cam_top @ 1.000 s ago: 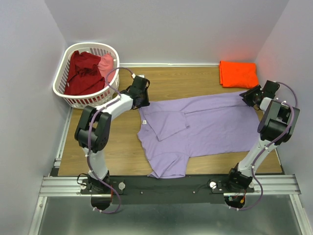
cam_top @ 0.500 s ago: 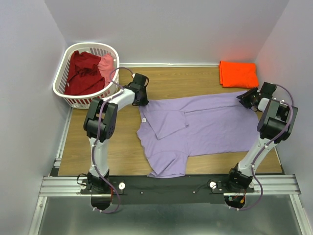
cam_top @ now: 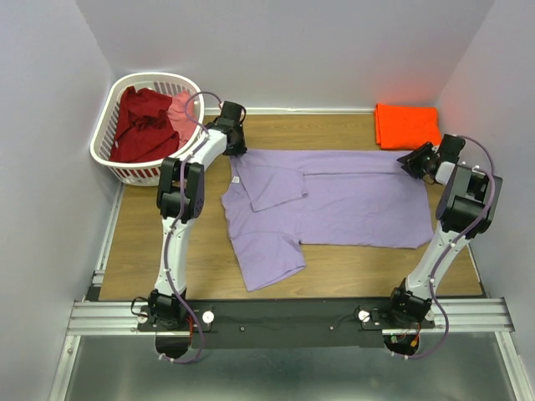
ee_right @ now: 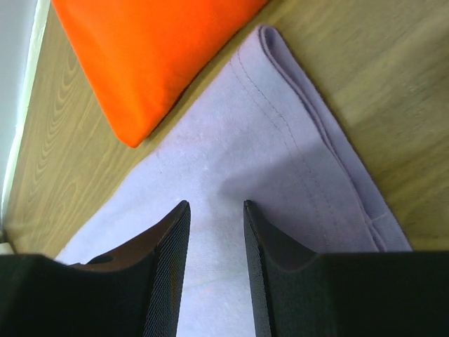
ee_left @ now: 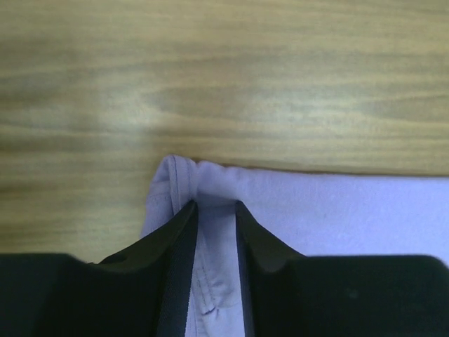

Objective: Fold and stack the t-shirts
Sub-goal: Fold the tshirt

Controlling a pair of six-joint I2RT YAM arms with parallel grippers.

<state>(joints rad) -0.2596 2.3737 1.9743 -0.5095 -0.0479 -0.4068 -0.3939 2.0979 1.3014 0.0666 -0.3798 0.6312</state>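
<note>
The lavender t-shirt (cam_top: 334, 200) lies spread across the middle of the desk (cam_top: 247, 254), its far edge drawn in a straight line between the two hands. The sleeve at its left end is turned in over the chest, and the other sleeve hangs toward the near edge. At the shirt's far left corner the left hand (ee_left: 214, 205) is easing open over a fold of the hem, the cloth loose between its fingers. At the shirt's far right corner the right hand (ee_right: 216, 203) is part open over the same cloth just inside the corner. Just beyond that right corner sits the orange t-shirt (cam_top: 407, 125), already a neat folded square, so I judge one garment done. Past the shirt's left end stands the white basket (cam_top: 104, 138), with the dark red t-shirt (cam_top: 142, 121) and the pink t-shirt (cam_top: 180, 107) heaped inside, untouched. The lavender one looks flattened and ready for folding, then stacking on the orange, so most of the job seems left
</note>
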